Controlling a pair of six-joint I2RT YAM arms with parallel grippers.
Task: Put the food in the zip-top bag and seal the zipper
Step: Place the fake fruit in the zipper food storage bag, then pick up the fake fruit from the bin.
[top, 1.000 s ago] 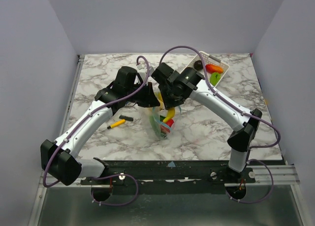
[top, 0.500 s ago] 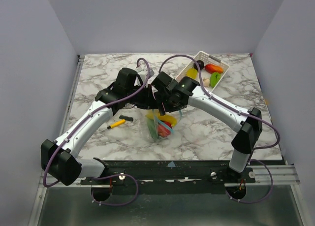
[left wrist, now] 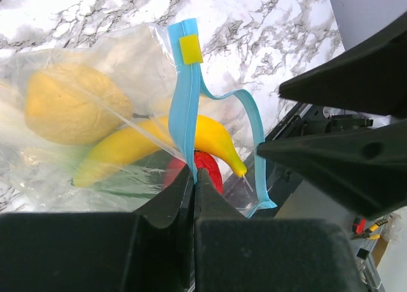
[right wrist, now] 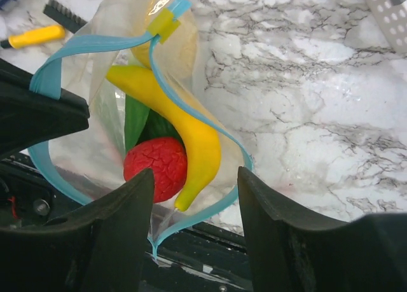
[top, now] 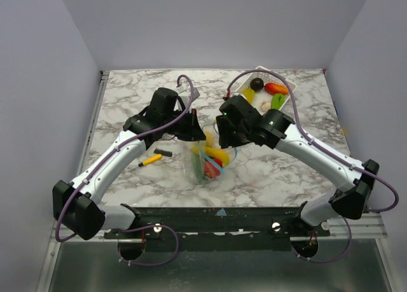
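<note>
Filling a lilac-walled booth [top: 210, 25], the marble worktop [top: 127, 107] bears the zip-top bag [top: 206, 161] toward its near edge with a banana [right wrist: 191, 126], red fruit [right wrist: 157, 166] and lemon [left wrist: 70, 104] inside, left gripper [left wrist: 194, 177] clamped on the zipper [left wrist: 184, 107], right gripper [right wrist: 195, 177] spread above the mouth; the white basket [top: 290, 83] at the far right corner holds more food [top: 276, 88].

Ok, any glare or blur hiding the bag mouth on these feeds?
Left wrist: zipper sharp, crinkled film hazes the food. Right wrist: banana and open mouth crisp, little glare. Top external: evenly lit, but the bag is small in frame.
</note>
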